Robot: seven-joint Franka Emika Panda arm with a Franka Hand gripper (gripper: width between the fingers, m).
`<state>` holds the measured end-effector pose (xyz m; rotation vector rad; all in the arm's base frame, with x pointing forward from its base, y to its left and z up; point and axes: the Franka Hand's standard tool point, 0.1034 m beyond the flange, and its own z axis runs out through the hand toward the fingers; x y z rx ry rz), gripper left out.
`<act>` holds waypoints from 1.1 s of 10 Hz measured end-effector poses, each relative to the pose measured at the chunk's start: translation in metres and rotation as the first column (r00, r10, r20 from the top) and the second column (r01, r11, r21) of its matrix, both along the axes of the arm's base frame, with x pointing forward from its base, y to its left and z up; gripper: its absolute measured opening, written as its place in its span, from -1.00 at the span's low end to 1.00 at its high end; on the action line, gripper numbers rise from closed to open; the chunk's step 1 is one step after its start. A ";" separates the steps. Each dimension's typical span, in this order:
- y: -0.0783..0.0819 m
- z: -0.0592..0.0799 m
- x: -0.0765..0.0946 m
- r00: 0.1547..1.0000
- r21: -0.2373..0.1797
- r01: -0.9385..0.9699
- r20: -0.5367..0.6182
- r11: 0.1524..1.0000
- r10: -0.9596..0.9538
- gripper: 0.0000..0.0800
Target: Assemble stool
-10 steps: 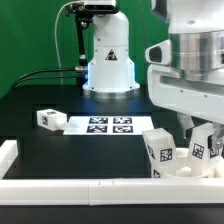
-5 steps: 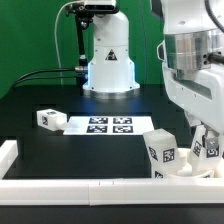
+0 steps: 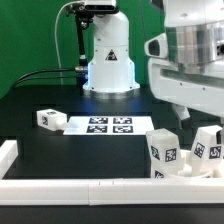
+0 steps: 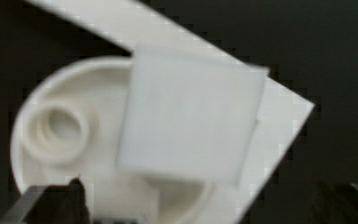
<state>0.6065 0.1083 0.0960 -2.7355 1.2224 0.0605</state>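
The arm (image 3: 190, 60) hangs over the near corner of the desk (image 3: 40, 95) on the exterior view's right, where the seat (image 3: 185, 172) lies. Two legs (image 3: 161, 150) stand upright on the seat. The claw (image 4: 208, 205) is released, fingers spread wide and gripping nothing. Leg fitting looks to be the step in hand. The next move probably calls for reaching the loose leg (image 3: 47, 118), toward the edge on the exterior view's left, and squaring up on it.

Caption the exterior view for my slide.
Arm over the seat with two legs standing on it; a third leg lies beside the marker board.
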 end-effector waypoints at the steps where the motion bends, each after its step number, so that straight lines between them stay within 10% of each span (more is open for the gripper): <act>1: 0.004 0.003 0.000 0.991 0.001 -0.128 0.024 0.992 0.128 0.61; 5: 0.002 0.000 -0.001 0.950 -0.012 -0.308 0.045 0.951 0.308 0.62; 8: 0.013 0.007 -0.001 0.631 -0.075 -0.769 0.072 0.635 0.772 0.62; 11: 0.011 0.005 -0.003 0.492 -0.096 -0.863 0.060 0.496 0.869 0.62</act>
